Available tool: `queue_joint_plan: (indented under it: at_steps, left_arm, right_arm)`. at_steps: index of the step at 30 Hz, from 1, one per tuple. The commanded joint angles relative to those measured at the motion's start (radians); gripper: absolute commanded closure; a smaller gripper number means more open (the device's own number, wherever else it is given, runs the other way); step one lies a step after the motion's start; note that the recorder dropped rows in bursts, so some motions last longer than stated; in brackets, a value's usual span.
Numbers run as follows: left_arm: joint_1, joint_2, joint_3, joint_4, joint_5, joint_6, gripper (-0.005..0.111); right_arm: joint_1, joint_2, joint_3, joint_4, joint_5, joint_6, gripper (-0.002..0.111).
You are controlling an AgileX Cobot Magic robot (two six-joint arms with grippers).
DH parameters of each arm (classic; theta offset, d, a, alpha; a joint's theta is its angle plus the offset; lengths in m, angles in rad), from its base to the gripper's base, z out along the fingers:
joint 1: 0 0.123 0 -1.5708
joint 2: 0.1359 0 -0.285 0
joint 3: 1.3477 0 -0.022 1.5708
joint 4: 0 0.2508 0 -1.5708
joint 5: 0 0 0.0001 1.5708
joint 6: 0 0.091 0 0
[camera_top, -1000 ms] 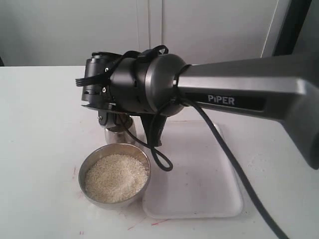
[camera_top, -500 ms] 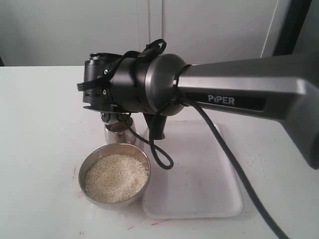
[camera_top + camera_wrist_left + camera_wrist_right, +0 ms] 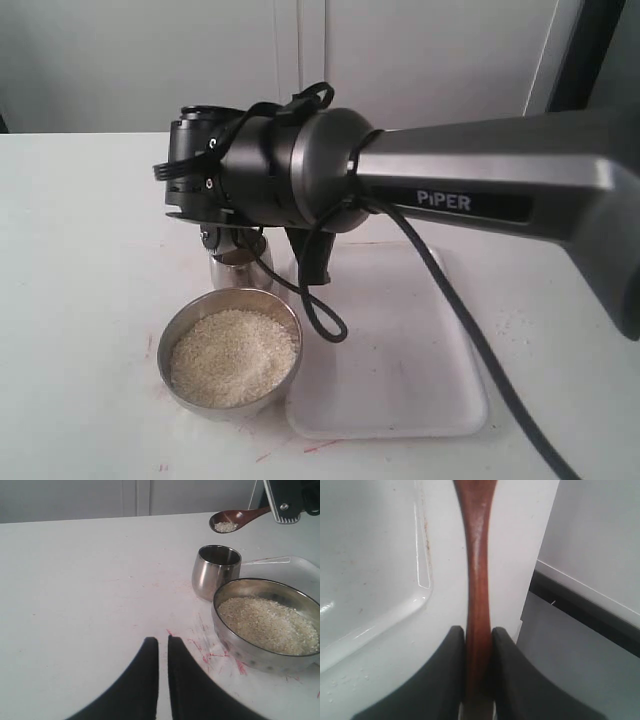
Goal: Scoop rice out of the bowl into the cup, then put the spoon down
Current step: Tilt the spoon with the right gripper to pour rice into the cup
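Note:
The steel bowl [image 3: 230, 350] holds a level mass of rice [image 3: 232, 355] and stands at the table's front. Right behind it is the smaller steel cup [image 3: 240, 262], half hidden by the right arm's wrist. In the left wrist view the bowl [image 3: 235, 645], the rice [image 3: 267, 625] and the cup [image 3: 216, 572] show clearly. The wooden spoon [image 3: 235, 519] hangs in the air above the cup, level, with a little rice in its scoop. My right gripper [image 3: 479, 630] is shut on the spoon's handle [image 3: 479, 555]. My left gripper [image 3: 163, 640] hovers over bare table left of the bowl, shut and empty.
A shallow white tray [image 3: 390, 350] lies right of the bowl and cup, also seen as the tray [image 3: 370, 555] under the spoon handle. The right arm [image 3: 480, 190] reaches across from the right over the tray. Red marks stain the table near the bowl.
The right wrist has risen slightly and shifted a little left, so more of the cup shows beneath it. Bowl, cup and tray have not moved.

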Motion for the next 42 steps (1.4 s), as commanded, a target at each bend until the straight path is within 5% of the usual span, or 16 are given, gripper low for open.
queue_joint_plan:
  at_steps: [1, 42]
  left_arm:
    - [-0.001, 0.001, -0.006, -0.010, -0.003, -0.006, 0.092]
    - [-0.001, 0.001, -0.006, -0.010, -0.003, -0.006, 0.092]
  right_arm:
    - [0.021, -0.025, -0.003, 0.013, 0.005, -0.006, 0.108]
    - [0.035, -0.042, -0.003, -0.218, 0.005, -0.032, 0.108]
